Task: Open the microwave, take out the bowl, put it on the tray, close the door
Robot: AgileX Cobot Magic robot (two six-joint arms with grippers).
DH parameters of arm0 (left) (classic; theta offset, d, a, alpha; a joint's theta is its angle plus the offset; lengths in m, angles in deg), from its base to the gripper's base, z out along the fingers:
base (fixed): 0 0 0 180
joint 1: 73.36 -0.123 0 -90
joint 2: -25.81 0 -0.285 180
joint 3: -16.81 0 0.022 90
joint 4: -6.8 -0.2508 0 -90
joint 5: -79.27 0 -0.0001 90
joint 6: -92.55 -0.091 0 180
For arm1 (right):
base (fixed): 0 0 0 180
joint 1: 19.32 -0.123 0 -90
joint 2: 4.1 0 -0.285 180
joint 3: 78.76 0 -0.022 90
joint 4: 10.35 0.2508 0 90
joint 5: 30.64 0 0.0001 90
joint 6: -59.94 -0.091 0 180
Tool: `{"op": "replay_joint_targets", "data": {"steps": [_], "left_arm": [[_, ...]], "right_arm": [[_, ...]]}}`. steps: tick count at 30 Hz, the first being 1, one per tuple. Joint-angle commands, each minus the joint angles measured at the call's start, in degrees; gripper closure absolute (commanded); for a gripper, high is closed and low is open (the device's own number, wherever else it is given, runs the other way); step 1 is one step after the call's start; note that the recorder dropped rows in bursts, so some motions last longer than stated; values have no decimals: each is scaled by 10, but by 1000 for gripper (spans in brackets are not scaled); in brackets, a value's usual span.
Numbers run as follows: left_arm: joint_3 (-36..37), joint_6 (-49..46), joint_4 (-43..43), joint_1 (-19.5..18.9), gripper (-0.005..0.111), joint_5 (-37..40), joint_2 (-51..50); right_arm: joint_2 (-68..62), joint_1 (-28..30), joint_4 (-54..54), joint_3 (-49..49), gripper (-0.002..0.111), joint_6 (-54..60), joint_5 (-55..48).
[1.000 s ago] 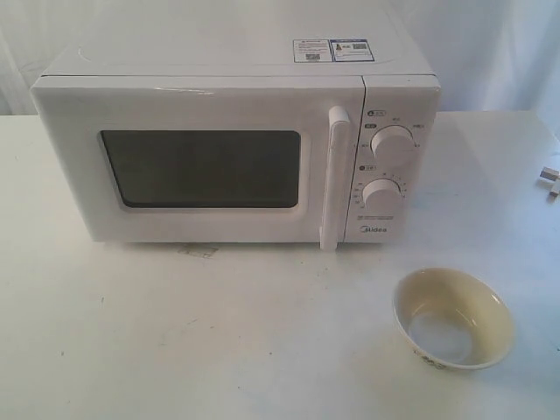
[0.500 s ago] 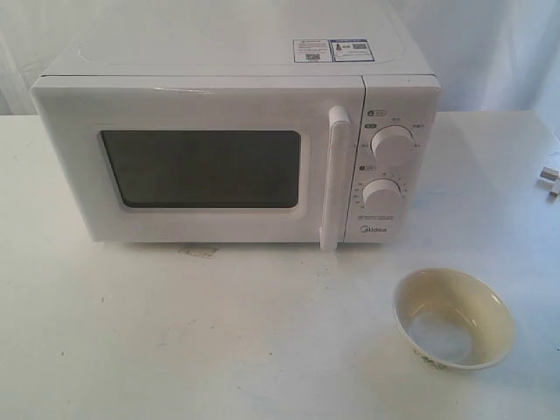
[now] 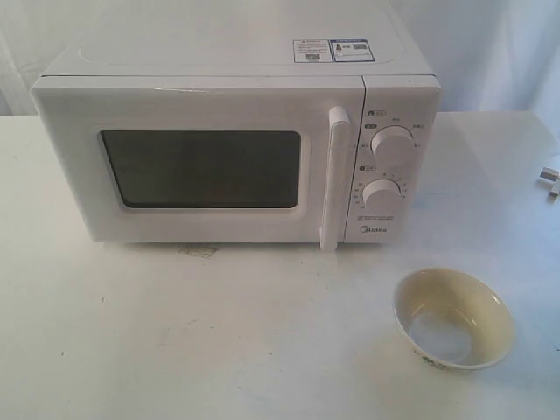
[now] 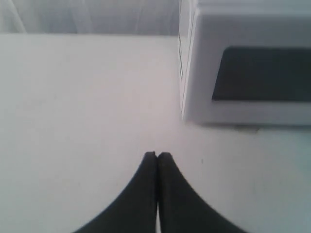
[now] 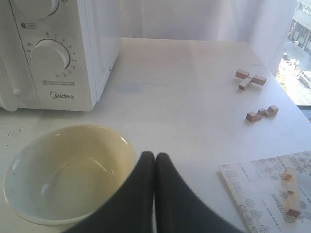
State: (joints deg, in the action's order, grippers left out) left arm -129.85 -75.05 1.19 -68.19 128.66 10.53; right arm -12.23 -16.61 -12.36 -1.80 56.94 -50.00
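Note:
The white Midea microwave [image 3: 236, 144] stands at the back of the table, its door [image 3: 201, 162] shut, with the vertical bar handle [image 3: 335, 179] beside two round knobs [image 3: 391, 144]. The cream bowl [image 3: 452, 317] sits upright on the bare table in front of the knob panel, to the right. No tray shows in any view. Neither arm shows in the exterior view. My left gripper [image 4: 157, 155] is shut and empty over the table, left of the microwave [image 4: 248, 73]. My right gripper [image 5: 155, 156] is shut and empty, held well above the table, short of the bowl [image 5: 68, 170].
Small wooden blocks [image 5: 250, 79] and another group [image 5: 262, 113] lie on the table to the right. A printed sheet [image 5: 272, 187] with more blocks lies near the right gripper. A group of small wooden blocks sits at the table's right edge. White curtains hang behind.

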Motion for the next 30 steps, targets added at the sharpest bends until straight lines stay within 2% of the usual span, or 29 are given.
{"op": "replay_joint_targets", "data": {"steps": [1, 5, 10, 17, 25, 30], "left_arm": [[82, -51, 5, 2, 107, -179, 4], [157, -108, 5, 2, 107, -265, 4], [231, -124, 14, 2, 107, -324, 8], [323, -124, 65, 1, 107, -318, 55], [430, -124, 68, 1, 107, -318, 75], [439, -136, 73, 1, 107, -341, 75]], "right_arm": [[3, 4, 1, 3, 108, -3, 1], [3, 4, 1, 3, 108, -3, 1], [3, 4, 1, 3, 108, -3, 1], [3, 4, 1, 3, 108, -3, 1], [3, 4, 1, 3, 108, -3, 1], [3, 4, 1, 3, 108, -3, 1]]}}
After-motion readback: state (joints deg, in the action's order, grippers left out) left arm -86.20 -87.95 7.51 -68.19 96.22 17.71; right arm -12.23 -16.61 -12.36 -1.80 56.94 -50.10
